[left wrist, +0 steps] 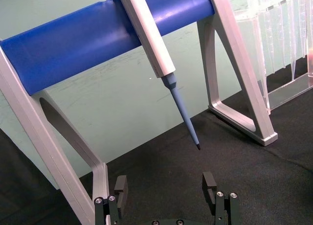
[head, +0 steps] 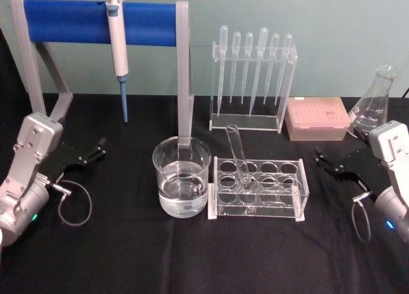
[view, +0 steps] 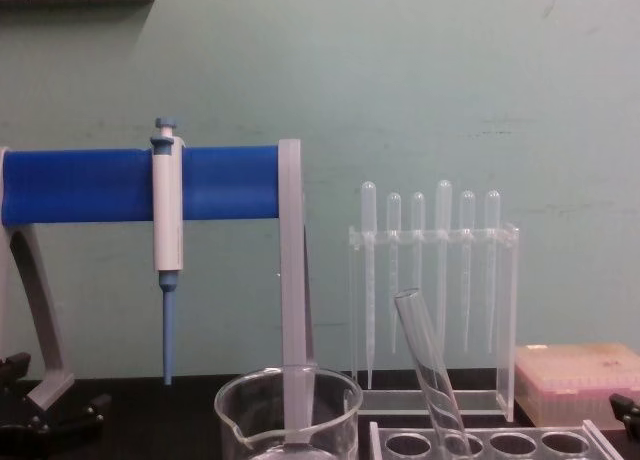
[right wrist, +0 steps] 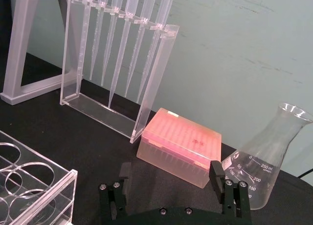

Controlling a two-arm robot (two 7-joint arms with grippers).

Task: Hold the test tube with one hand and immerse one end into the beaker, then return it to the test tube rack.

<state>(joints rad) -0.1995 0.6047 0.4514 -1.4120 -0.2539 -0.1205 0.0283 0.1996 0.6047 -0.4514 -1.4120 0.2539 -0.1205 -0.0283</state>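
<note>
The test tube (head: 238, 154) leans in a hole of the clear rack (head: 258, 188) at table centre, its rim pointing up and to the left; the chest view shows the same test tube (view: 425, 365) tilted above the rack. Left of the rack stands the beaker (head: 181, 176), partly filled with clear liquid, and its rim shows in the chest view as beaker (view: 288, 395). My left gripper (head: 91, 152) rests open at the left side of the table; the left gripper (left wrist: 165, 186) holds nothing. At the right side my right gripper (head: 330, 163) is open too, right gripper (right wrist: 171, 175) empty.
A white-and-blue pipettor (head: 118, 48) hangs on the blue-barred stand (head: 96, 19) at the back left. Behind the rack stands a holder of plastic pipettes (head: 254, 77). A pink tip box (head: 317, 117) and a conical flask (head: 374, 102) sit at the back right.
</note>
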